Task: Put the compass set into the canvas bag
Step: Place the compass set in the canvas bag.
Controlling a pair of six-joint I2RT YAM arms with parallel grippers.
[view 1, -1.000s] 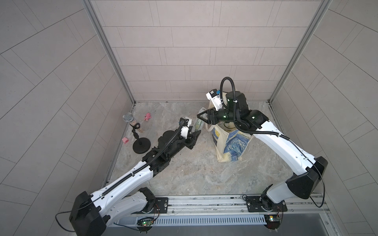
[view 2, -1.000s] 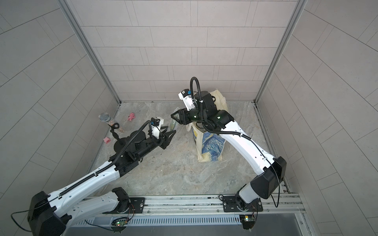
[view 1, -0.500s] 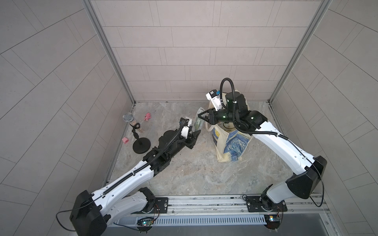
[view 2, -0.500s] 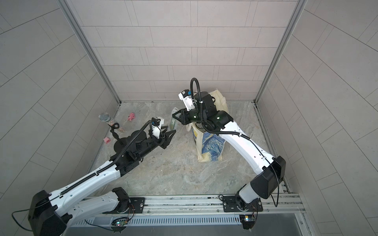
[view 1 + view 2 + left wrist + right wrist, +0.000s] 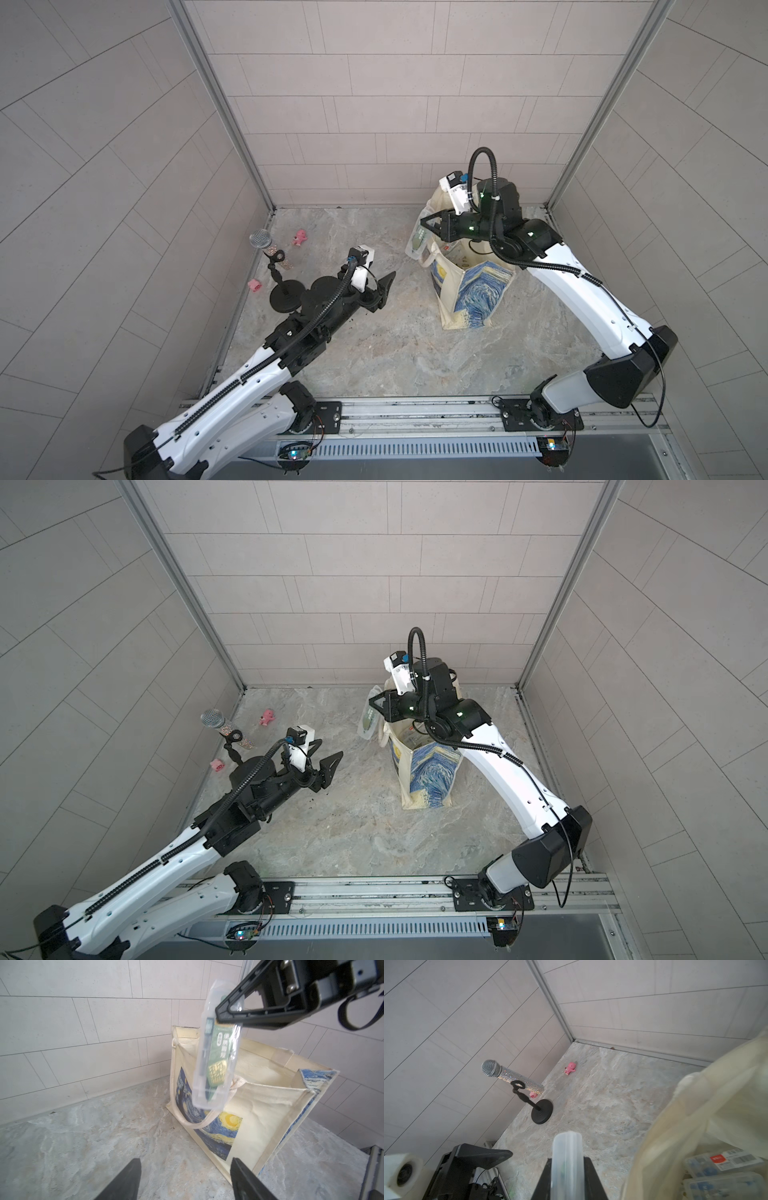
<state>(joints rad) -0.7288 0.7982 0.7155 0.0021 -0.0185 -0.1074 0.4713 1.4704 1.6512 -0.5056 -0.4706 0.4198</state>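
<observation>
The compass set [image 5: 216, 1059], a clear plastic case with a green printed card inside, hangs nearly upright in the air, pinched near its upper end by the closed right tool [image 5: 220, 1018]. In both top views the case [image 5: 417, 243] [image 5: 368, 723] sits just beside the top edge of the canvas bag [image 5: 478, 291] [image 5: 432, 775], on the side facing the left arm and not inside the bag's mouth. The cream bag [image 5: 259, 1126] stands upright and open on the marbled tabletop [image 5: 374, 353], its blue-and-yellow night-sky print facing outward and one loop handle [image 5: 187, 1118] drooping down its side below the case. The right wrist view looks along the case's narrow edge [image 5: 566, 1163] between the two black fingers and, past the bag's cloth [image 5: 695, 1105], shows clear plastic boxes [image 5: 724, 1165] lying inside. The left tool [image 5: 185, 1167] [image 5: 328, 750] is apart from the bag, pointed toward it, its fingers spread and empty. Near the left wall a glittered microphone [image 5: 261, 240] rests in a black stand [image 5: 284, 297], with two small pink toys [image 5: 299, 238] [image 5: 254, 285] on the tabletop close by.
</observation>
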